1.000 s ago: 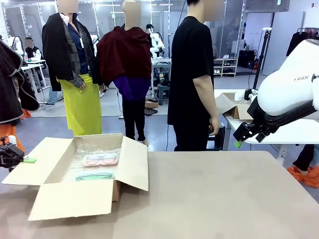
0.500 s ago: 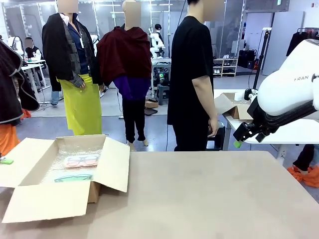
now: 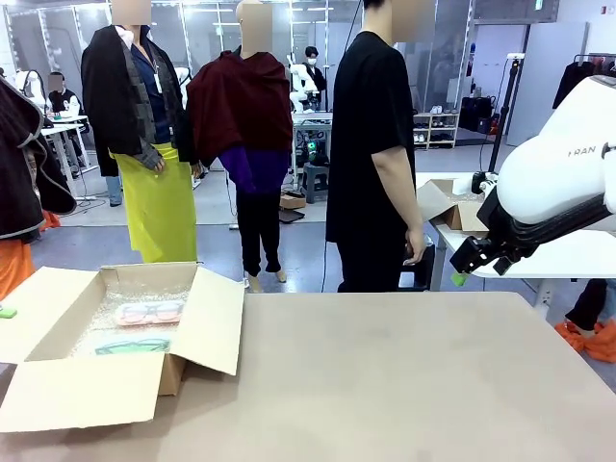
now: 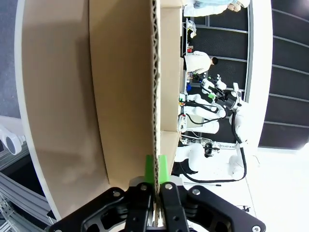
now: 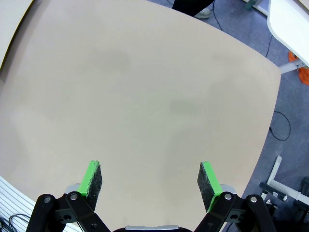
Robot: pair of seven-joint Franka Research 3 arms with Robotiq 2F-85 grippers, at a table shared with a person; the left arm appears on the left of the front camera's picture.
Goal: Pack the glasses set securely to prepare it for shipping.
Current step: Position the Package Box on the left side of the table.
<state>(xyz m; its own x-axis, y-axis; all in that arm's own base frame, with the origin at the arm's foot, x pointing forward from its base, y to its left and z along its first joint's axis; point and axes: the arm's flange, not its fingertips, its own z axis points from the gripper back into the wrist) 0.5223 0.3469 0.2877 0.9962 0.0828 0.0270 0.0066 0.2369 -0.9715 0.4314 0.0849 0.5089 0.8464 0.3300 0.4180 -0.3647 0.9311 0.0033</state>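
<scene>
An open cardboard box (image 3: 206,323) sits at the table's left end. Inside, on clear wrap, lie the glasses set: a pink-red pack (image 3: 148,312) toward the back and a teal-green pack (image 3: 129,345) in front of it. My left gripper (image 4: 155,169) is shut on the edge of the box's left flap (image 4: 120,87); just its green fingertip (image 3: 5,311) shows at the picture's left edge in the front view. My right gripper (image 3: 461,272) hangs open high above the table's far right corner, and in its wrist view the right gripper (image 5: 149,186) holds nothing.
The brown table (image 3: 414,385) stretches bare to the right of the box. A person in a black shirt (image 3: 371,144) stands behind the far edge. A white table with a small open carton (image 3: 452,207) stands behind on the right.
The box has slid left across the table, drawn by my left gripper on its flap, and the gripper has gone almost off the picture's left edge. The right arm has not moved.
</scene>
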